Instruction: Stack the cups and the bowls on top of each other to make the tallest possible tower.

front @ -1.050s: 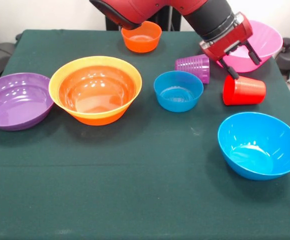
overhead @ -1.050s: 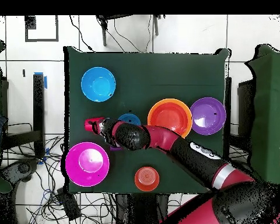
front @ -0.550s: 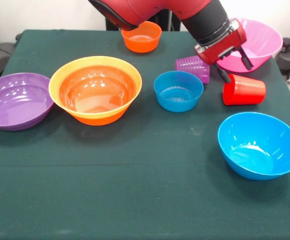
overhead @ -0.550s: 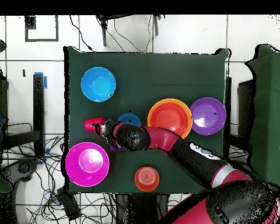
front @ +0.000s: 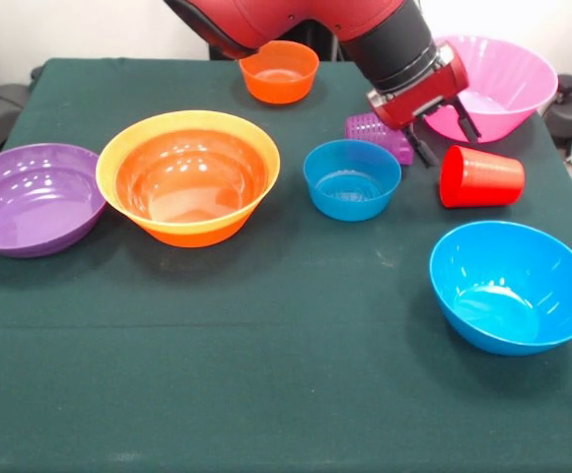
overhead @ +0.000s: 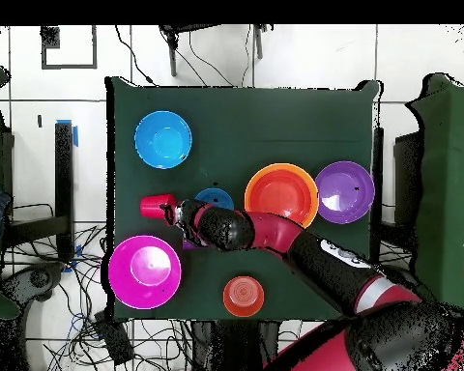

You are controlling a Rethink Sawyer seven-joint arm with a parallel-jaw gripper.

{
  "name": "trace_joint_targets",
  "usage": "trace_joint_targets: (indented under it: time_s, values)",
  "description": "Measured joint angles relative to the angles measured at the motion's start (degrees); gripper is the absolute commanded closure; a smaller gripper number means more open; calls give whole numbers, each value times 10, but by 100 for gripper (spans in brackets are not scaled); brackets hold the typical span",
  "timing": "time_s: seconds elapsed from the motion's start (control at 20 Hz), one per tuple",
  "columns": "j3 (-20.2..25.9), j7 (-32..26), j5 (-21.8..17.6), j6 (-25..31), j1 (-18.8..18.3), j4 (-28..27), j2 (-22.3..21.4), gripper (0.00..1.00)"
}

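My gripper (front: 453, 149) hangs open and empty just above the table, between the purple cup (front: 373, 129) and the red cup (front: 480, 177). Both cups lie on their sides, and the wrist hides part of the purple one. A small blue bowl (front: 351, 178) stands in front of the purple cup. The tower is the large yellow bowl (front: 187, 133) with an orange bowl (front: 189, 179) nested inside it. From overhead the gripper (overhead: 183, 217) sits beside the red cup (overhead: 159, 205).
A purple bowl (front: 32, 198) stands at the left edge and a small orange bowl (front: 279, 71) at the back. The pink bowl (front: 498, 82) is right behind the gripper, and the large blue bowl (front: 513, 286) is at the front right. The arm crosses above the table's back part.
The gripper has drifted left and toward the back, away from the red cup's base and closer to the purple cup. No cup or bowl has moved.
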Motion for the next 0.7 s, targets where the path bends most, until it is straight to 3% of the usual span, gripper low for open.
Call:
trace_joint_targets:
  time_s: [0.2,0.7]
  values:
    - [3,0,0,0,-8,-2,16,0]
    - [25,0,-10,0,-43,-26,106,0]
